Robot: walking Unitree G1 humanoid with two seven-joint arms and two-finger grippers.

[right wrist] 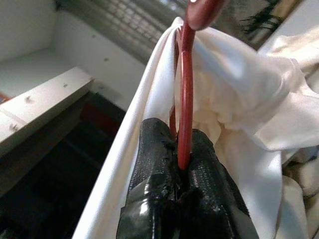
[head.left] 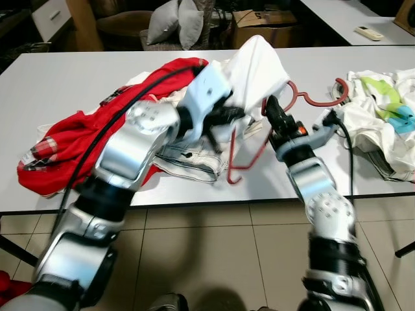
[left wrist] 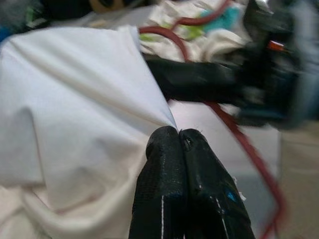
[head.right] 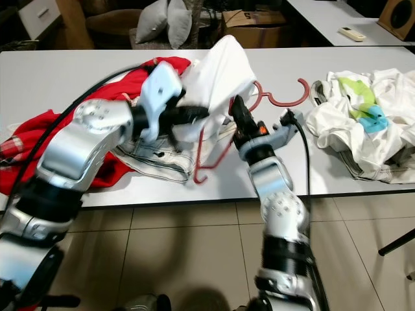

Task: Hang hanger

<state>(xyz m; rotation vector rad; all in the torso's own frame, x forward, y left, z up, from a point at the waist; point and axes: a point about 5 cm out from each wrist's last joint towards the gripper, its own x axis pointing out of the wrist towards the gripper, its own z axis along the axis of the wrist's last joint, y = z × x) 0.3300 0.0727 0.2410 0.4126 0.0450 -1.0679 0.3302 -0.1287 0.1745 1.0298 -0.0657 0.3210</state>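
A dark red hanger (head.left: pixel 249 152) lies tilted over the white table (head.left: pixel 78 78), its hook (head.left: pixel 324 98) toward the right. A white garment (head.left: pixel 256 65) is draped over its upper part. My right gripper (head.left: pixel 271 110) is shut on the hanger's bar (right wrist: pixel 184 114), with white cloth beside the fingers. My left gripper (head.left: pixel 228 116) is shut on a fold of the white garment (left wrist: pixel 75 114), pinching its edge just left of the right gripper.
A red garment (head.left: pixel 84 139) and a pale folded cloth lie on the table's left. A white shirt with green and blue print (head.left: pixel 382 110) lies at the right. A remote (head.left: pixel 368 32) rests on a far table. Cushions (head.left: pixel 175 23) and a box stand behind.
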